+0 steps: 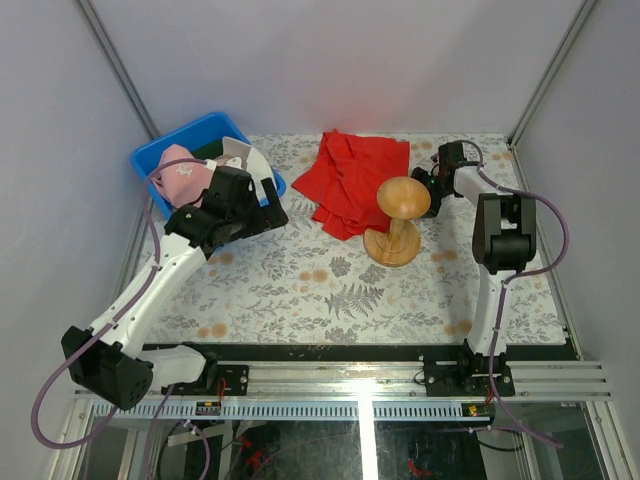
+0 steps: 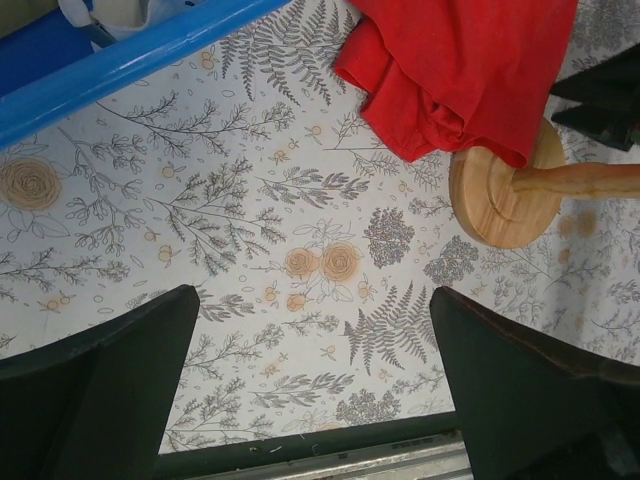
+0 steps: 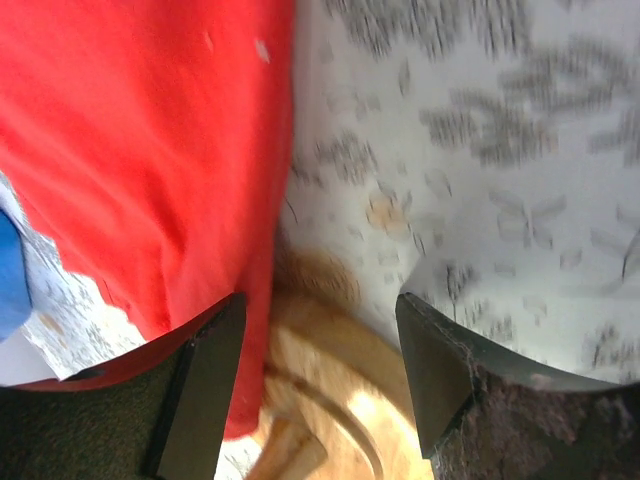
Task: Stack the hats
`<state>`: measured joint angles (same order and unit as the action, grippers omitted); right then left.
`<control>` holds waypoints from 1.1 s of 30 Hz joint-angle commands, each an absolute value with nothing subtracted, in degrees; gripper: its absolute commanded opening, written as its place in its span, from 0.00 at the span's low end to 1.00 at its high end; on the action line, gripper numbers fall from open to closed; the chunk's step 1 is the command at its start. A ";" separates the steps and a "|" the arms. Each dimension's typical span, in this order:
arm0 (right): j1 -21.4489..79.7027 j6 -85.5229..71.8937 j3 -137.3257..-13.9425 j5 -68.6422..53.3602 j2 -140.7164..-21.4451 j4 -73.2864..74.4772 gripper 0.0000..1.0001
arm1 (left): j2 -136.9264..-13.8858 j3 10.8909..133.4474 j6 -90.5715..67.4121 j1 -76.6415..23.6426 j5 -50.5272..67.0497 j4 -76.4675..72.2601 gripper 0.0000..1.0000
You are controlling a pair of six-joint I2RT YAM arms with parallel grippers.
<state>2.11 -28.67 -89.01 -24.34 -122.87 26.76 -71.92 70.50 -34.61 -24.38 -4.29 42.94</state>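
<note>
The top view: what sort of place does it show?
Probably a robot test cell: left arm and right arm bolted on a metal rail, grey walls around a floral-covered table, a blue bin of hats.

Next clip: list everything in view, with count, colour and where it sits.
hats: at least three showing, pink, white and a sliver of dark green, piled in the bin
bin: one, blue, far left corner of the table
cloth: one, red, crumpled at the far middle, reaching the stand's base
stand: one, pale wood, mushroom-shaped, upright right of centre
table: one, white cover with a floral print
left end effector: one, black, open and empty, above the table beside the bin
right end effector: one, black, open and empty, low down at the stand's base
</note>
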 commanded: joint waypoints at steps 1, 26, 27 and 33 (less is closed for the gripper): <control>2.35 -28.56 -100.08 -23.18 -129.31 30.13 0.69 | -67.97 69.24 -35.75 -24.61 -5.75 43.00 1.00; 3.42 -36.63 -117.87 -40.75 -138.32 18.06 0.60 | -68.35 70.94 -39.67 -24.57 -9.44 46.20 1.00; 3.77 -37.31 -119.74 -42.00 -140.39 18.18 0.60 | -68.42 70.99 -39.86 -24.60 -9.38 46.16 1.00; 5.74 -41.94 -124.29 -45.43 -147.46 15.07 0.64 | -68.38 71.33 -41.03 -24.61 -9.58 47.04 1.00</control>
